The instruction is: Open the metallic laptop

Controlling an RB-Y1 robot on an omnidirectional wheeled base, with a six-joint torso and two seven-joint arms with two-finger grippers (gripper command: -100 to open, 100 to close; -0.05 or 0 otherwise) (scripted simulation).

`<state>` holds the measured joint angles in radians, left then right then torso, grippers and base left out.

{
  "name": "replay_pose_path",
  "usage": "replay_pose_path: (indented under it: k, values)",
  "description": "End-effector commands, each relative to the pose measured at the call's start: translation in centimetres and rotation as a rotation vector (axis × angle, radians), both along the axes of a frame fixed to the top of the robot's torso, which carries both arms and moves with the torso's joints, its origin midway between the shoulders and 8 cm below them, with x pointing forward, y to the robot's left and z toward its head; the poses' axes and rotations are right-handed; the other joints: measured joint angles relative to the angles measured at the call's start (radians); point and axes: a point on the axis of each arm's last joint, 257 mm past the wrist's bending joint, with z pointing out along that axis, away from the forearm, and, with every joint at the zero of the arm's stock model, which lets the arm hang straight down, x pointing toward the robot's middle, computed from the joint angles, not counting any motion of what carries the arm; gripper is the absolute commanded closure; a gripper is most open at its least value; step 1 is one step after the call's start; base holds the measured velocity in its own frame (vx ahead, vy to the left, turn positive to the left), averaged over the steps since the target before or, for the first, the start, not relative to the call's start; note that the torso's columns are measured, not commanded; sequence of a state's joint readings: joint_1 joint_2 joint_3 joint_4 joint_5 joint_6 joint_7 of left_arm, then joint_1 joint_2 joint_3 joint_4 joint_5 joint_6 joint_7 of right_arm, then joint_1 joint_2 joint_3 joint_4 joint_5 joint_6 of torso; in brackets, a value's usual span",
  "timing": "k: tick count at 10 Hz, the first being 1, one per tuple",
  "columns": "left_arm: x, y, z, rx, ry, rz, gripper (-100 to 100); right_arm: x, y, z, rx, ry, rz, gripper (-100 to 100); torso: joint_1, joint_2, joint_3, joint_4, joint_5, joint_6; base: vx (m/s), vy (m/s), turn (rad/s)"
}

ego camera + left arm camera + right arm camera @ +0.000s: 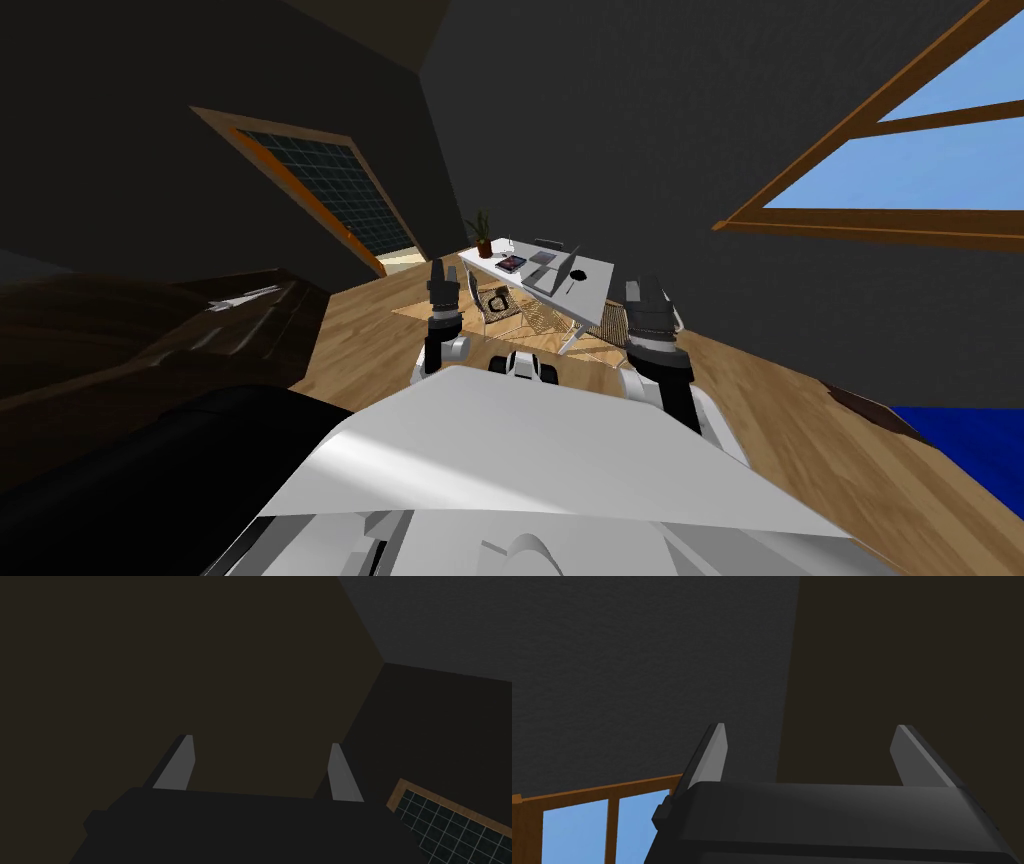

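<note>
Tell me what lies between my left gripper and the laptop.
In the head view, a chair stands between the left gripper and the laptop, which sits on the white desk.

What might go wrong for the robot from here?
The laptop sits far off on the white desk, so the drive up is probably the main risk: the chair stands at the desk and could get bumped. A book lies close beside the laptop and might be knocked by a reaching arm.
</note>
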<state>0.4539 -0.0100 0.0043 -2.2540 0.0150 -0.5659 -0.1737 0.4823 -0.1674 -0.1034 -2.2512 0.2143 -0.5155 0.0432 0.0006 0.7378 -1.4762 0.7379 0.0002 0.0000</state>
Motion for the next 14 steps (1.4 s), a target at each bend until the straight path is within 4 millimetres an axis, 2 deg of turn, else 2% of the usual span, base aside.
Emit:
replay_pose_path:
  k: [1, 7, 13, 14]
  values:
    - [0.0, 0.0, 0.0, 0.000, 0.000, 0.000, 0, 1.7, -1.5, -2.2, -0.139, 0.067, -0.107, -100, -0.001, 0.001, 0.001, 0.000, 0.000, 0.000, -0.114, 0.013, 0.134]
    - [0.0, 0.0, 0.0, 0.000, 0.000, 0.000, 0, 4.9, -6.5, -7.7, -0.479, 0.232, -0.365, -100, 0.000, -0.002, -0.001, 0.000, 0.000, 0.000, -0.095, 0.035, 0.137]
    - [0.0, 0.0, 0.0, 0.000, 0.000, 0.000, 0, 7.5, -14.1, -13.4, -0.849, 0.419, -0.594, -100, 0.000, -0.002, -0.001, 0.000, 0.000, 0.000, -0.020, 0.084, 0.164]
    - [0.0, 0.0, 0.0, 0.000, 0.000, 0.000, 0, 7.5, -14.1, -13.4, -0.851, 0.420, -0.596, -100, -0.001, -0.001, -0.001, 0.000, 0.000, 0.000, 0.028, 0.057, 0.035]
